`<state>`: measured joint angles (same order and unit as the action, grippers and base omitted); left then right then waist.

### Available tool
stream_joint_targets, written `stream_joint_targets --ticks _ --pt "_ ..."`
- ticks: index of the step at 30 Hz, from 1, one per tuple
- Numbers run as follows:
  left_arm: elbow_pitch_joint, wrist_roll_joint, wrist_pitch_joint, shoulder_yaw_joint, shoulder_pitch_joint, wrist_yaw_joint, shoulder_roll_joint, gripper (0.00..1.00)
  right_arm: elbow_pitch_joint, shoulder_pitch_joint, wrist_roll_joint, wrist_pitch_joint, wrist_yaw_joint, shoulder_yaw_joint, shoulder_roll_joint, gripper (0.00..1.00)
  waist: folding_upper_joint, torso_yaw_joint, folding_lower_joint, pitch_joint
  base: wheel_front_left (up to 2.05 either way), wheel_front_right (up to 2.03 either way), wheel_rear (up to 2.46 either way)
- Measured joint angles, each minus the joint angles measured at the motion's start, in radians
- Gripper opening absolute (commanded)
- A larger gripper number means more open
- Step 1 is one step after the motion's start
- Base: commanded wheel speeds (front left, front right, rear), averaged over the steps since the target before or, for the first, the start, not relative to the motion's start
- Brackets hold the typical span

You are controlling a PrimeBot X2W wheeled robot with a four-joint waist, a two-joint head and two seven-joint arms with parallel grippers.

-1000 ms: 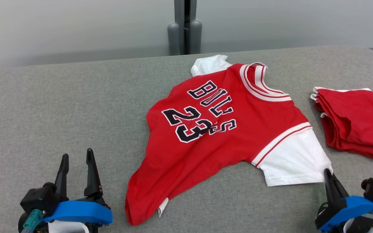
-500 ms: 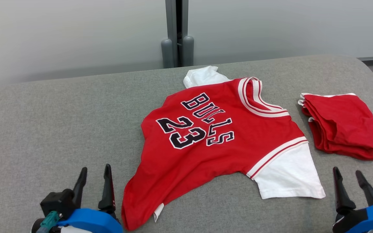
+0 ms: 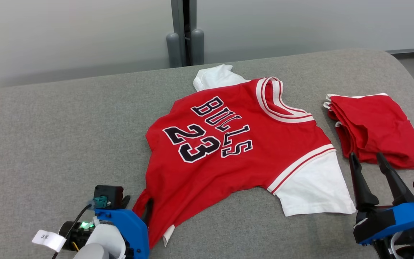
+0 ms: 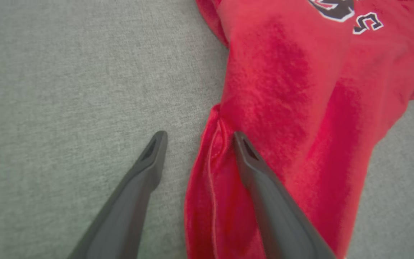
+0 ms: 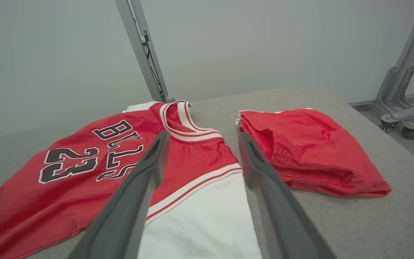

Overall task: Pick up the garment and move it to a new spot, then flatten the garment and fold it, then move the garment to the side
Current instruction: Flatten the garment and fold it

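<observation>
- Jersey [image 3: 228, 144], red with "BULLS 23" in black letters, lies spread with the lettering up in the middle of the grey tabletop [image 3: 49, 126]. It is a little rumpled, with the neckline toward the far right and the hem [image 3: 156, 230] toward the near left.
- Its near sleeve [image 3: 314, 187], white, lies flat on the tabletop at the right. Its far sleeve [image 3: 214, 75], also white, pokes out crumpled at the far edge.
- Left hand [image 3: 137, 205] is down at the near-left corner of the hem, its fingers apart. In the left wrist view, one finger [image 4: 146, 172] is over bare tabletop and the other [image 4: 261, 180] is over red cloth, with the rolled edge of the hem between them.
- It is not clamped on the cloth, and I cannot tell whether the fingertips touch it.
- Right hand [image 3: 366, 158] is at the near right with its fingers apart, holding nothing, just beside the near sleeve. In the head view, its tips overlap the near edge of the pile of folded red clothes [image 3: 376, 126].
- That pile sits on the tabletop to the right of the jersey, near it but apart from it.
- Behind the tabletop's far edge, a grey metal post [image 3: 182, 32] stands against a pale wall [image 3: 67, 32].
</observation>
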<state>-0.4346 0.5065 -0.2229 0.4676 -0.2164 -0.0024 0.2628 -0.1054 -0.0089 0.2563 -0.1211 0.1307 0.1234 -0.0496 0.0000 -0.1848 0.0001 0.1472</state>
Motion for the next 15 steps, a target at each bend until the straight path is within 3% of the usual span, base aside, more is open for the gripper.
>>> stream_joint_targets --ticks 4,5,6,10,15 --pt "-0.013 -0.008 -0.019 0.025 -0.026 -0.025 0.002 1.0 -0.002 -0.009 0.0 0.004 0.0 -0.008 0.0 1.0 0.0 -0.006 0.0 0.013 0.0 0.0 0.0" --pt "-0.012 -0.009 -0.021 0.03 -0.029 -0.027 0.001 0.44 -0.003 -0.009 0.0 0.006 0.0 -0.009 0.0 1.0 0.0 -0.006 0.0 0.016 0.0 0.0 0.0" --pt "-0.01 -0.01 -0.022 0.034 -0.032 -0.034 -0.001 0.0 -0.003 -0.01 -0.001 0.008 0.0 -0.009 0.0 1.0 0.0 -0.007 0.0 0.018 0.0 0.0 0.0" --pt "0.0 -0.023 -0.021 0.055 -0.034 -0.042 0.001 0.0 -0.002 -0.02 -0.005 0.017 0.0 -0.006 0.0 1.0 0.0 -0.006 0.0 0.024 0.0 0.0 0.0" --pt "0.0 -0.034 0.029 0.025 -0.062 -0.013 0.019 0.0 0.012 -0.027 -0.007 0.028 0.0 -0.007 0.0 1.0 0.0 -0.001 0.0 0.026 0.0 0.0 0.0"
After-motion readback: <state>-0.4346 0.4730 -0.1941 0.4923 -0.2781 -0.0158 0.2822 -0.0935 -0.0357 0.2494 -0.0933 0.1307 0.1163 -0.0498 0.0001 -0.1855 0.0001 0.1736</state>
